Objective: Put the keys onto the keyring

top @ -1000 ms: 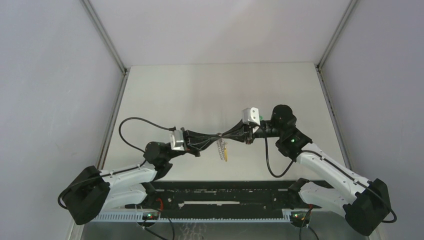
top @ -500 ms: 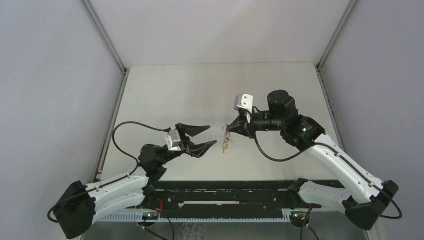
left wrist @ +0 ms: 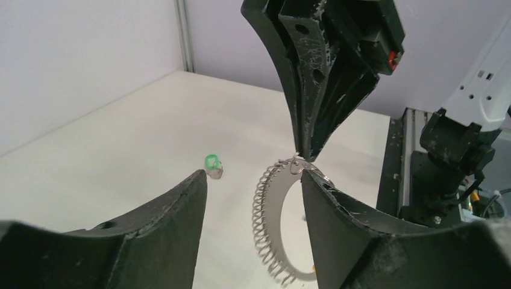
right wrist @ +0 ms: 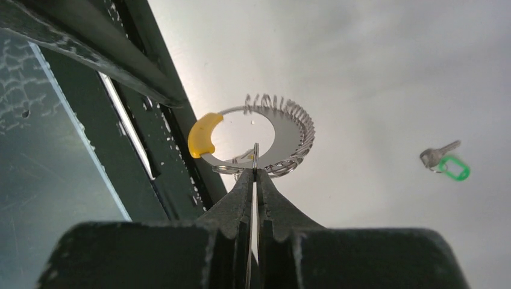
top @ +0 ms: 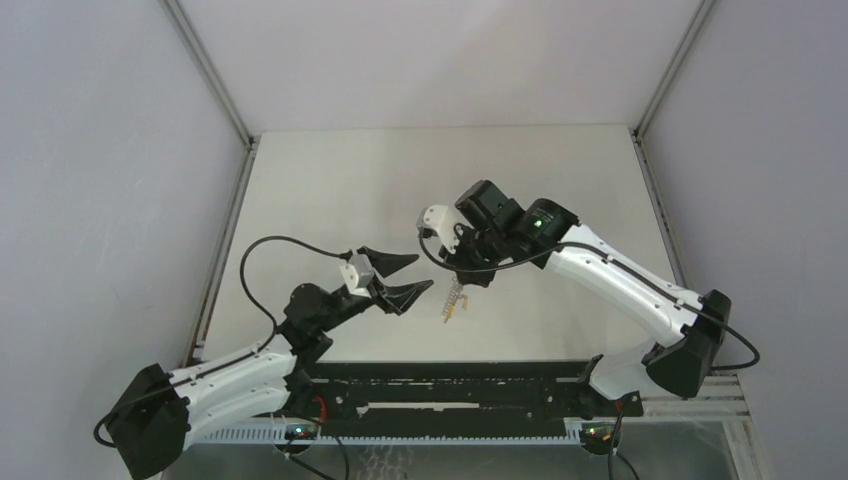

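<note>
My right gripper is shut on the top of the keyring, a thin grey ring with a beaded rim that hangs above the table. In the right wrist view the gripper pinches the keyring, and the yellow key hangs on the ring. The green key lies alone on the table. My left gripper stands open just left of the ring. In its own view the gripper has the keyring between its spread fingers, apart from them, with the green key beyond.
A black rail runs along the table's near edge, between the arm bases. Grey walls close in the table on the left, right and back. The right arm's base shows at the right of the left wrist view.
My left gripper has opened, let go of the keyring and drawn back to the left. The right arm has moved down, with the ring hanging from its shut jaws.
</note>
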`<state>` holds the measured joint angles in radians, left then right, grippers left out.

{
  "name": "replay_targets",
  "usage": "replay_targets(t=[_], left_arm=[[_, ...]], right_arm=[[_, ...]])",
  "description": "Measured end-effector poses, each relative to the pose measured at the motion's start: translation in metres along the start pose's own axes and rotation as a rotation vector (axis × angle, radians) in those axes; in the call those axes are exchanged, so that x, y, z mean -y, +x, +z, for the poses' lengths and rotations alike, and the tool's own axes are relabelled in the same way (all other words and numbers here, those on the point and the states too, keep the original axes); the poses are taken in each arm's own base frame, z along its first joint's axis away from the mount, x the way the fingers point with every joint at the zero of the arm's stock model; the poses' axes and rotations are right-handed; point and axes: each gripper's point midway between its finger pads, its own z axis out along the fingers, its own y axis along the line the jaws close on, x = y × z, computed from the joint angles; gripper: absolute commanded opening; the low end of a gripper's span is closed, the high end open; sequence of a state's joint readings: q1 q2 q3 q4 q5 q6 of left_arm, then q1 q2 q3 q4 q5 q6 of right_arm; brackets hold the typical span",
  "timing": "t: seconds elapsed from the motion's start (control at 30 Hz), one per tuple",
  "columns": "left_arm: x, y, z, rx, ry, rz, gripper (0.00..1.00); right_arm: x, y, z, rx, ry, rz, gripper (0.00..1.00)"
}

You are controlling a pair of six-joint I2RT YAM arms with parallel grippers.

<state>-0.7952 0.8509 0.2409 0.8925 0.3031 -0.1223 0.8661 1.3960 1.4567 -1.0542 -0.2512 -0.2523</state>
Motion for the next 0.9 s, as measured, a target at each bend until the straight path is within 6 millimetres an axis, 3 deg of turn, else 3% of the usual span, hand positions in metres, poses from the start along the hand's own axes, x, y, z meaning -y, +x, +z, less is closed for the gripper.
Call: replay_targets(t=[0.17, 0.4, 0.9], left_arm=[[0.004, 0.021, 0.001, -0.070, 0.037, -0.012, 0.58], [0.027, 0.043, 0.003, -0.125, 0.184, -0.044, 0.54], [0.046, 0.024, 0.023, -0.067, 0.333, -0.059, 0.38]], right_arm=[[-0.004, 0.011, 0.003, -0.095, -0.009, -0.012, 0.00], [-0.007, 0.005, -0.002, -0.118, -0.022, -0.054, 0.00], [-0.023, 0.003, 0.000, -0.115, -0.086, -0.194, 0.00]])
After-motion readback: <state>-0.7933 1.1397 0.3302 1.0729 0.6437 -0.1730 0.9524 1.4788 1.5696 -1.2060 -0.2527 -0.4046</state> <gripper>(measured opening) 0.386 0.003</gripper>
